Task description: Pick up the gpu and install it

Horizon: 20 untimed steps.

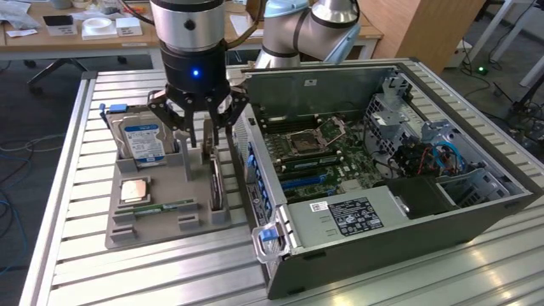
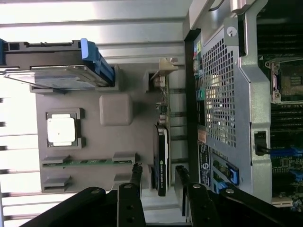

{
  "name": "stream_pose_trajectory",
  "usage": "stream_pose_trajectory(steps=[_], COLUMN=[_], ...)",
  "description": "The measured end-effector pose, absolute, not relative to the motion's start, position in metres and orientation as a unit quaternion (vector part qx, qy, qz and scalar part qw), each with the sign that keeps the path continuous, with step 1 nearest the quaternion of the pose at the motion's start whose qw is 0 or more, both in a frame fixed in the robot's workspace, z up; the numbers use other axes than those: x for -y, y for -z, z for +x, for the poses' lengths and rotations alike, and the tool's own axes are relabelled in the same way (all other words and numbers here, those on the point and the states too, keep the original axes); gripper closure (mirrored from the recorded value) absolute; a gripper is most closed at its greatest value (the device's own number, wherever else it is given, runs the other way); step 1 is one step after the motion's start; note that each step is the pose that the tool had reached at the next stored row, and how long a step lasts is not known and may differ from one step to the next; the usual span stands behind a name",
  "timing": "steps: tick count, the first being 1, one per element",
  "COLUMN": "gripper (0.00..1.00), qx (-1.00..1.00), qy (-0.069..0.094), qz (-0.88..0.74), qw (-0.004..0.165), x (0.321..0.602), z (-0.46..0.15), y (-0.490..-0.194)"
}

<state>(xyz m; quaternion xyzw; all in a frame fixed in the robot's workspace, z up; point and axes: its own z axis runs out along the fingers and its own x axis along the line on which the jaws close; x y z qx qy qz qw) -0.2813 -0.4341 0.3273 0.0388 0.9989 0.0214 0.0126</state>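
Gripper (image 1: 204, 143) is poised open above the gpu (image 1: 216, 185), which is stood on edge in the tray (image 1: 162, 226), likely so both faces can be pinched.

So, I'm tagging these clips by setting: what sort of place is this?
Probably a robotics lab or workshop, not a home: a robot arm stands over an aluminium-profile table holding an open desktop PC case and a grey parts fixture, with cluttered desks behind.
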Motion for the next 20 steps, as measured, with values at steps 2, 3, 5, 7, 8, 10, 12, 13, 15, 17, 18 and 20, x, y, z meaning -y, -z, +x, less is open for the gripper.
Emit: stream_pose_trajectory(steps=[2,3,5,7,8,10,12,13,15,17,18,20], gripper=[0.58,0.58,0.58,0.58,0.58,0.58,0.58,0.58,0.58,0.58,0.58,0.58], qx=[-0.999,-0.999,-0.999,-0.999,-0.999,-0.999,-0.999,-0.999,-0.999,-0.999,-0.999,-0.999], qy=[-0.021,-0.021,-0.021,-0.021,-0.021,-0.021,-0.021,-0.021,-0.021,-0.021,-0.021,-0.021], qz=[0.039,0.039,0.039,0.039,0.039,0.039,0.039,0.039,0.039,0.039,0.039,0.039], qw=[0.013,0.013,0.013,0.013,0.013,0.013,0.013,0.013,0.013,0.013,0.013,0.012], x=[0.434,0.434,0.434,0.434,0.434,0.434,0.434,0.434,0.434,0.434,0.434,0.434], z=[-0.281,-0.281,-0.281,-0.281,-0.282,-0.282,-0.282,-0.282,-0.282,-0.282,-0.282,-0.282], y=[-0.324,-0.322,-0.318,-0.315,-0.313,-0.309,-0.305,-0.304,-0.300,-0.296,-0.295,-0.291])
